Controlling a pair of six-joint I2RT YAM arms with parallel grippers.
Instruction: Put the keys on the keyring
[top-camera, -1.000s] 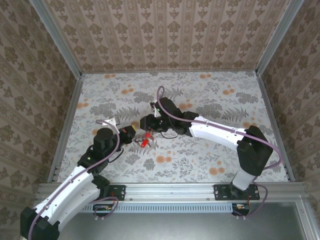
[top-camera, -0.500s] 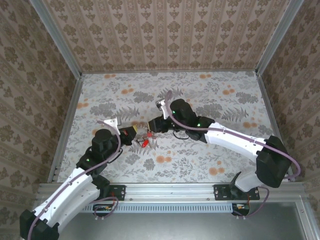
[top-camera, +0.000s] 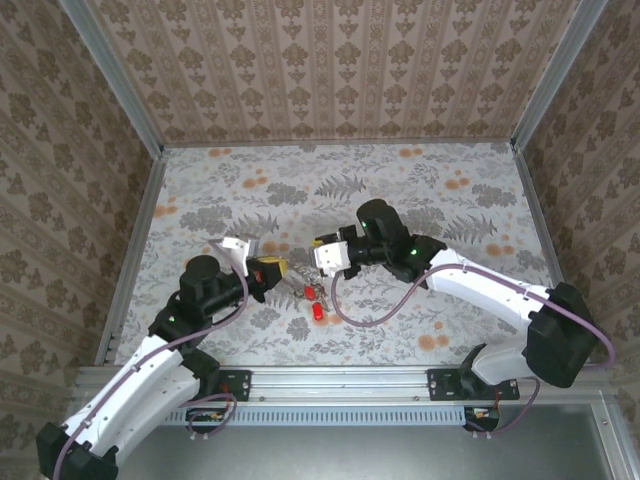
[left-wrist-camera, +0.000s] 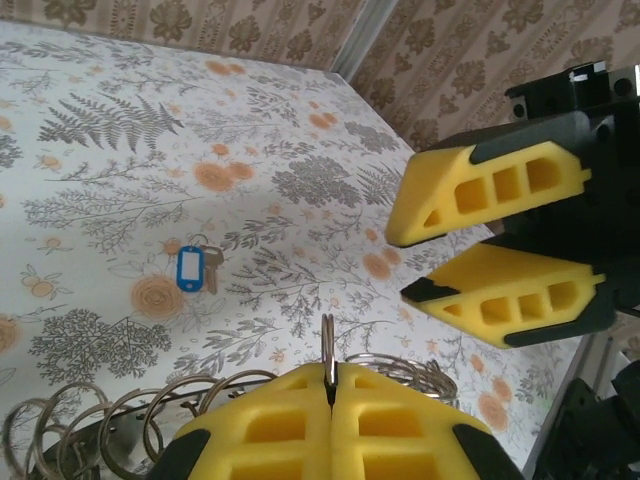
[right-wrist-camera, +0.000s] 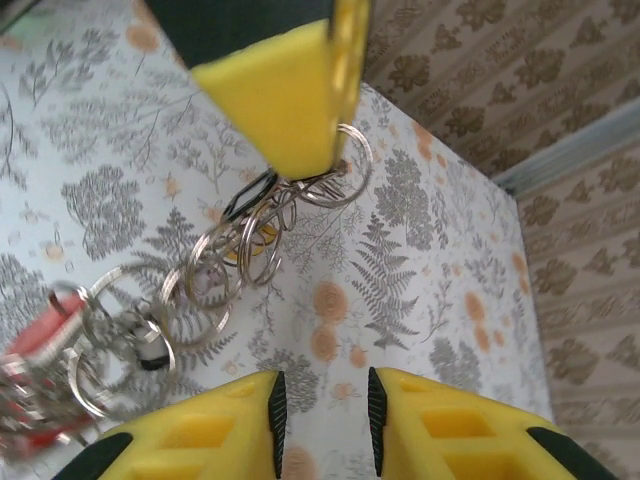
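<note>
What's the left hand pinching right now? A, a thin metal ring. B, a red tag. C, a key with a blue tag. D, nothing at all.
A: in the left wrist view the left hand is shut on a thin metal ring standing edge-on at its tip, while the blue-tagged key lies apart on the table.

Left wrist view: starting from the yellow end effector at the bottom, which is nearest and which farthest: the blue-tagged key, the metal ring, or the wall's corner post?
1. The metal ring: pinched upright in the shut left end effector, bottom centre.
2. The blue-tagged key: lying flat on the table, left of centre.
3. The corner post: at the top, by the table's far edge.
</note>
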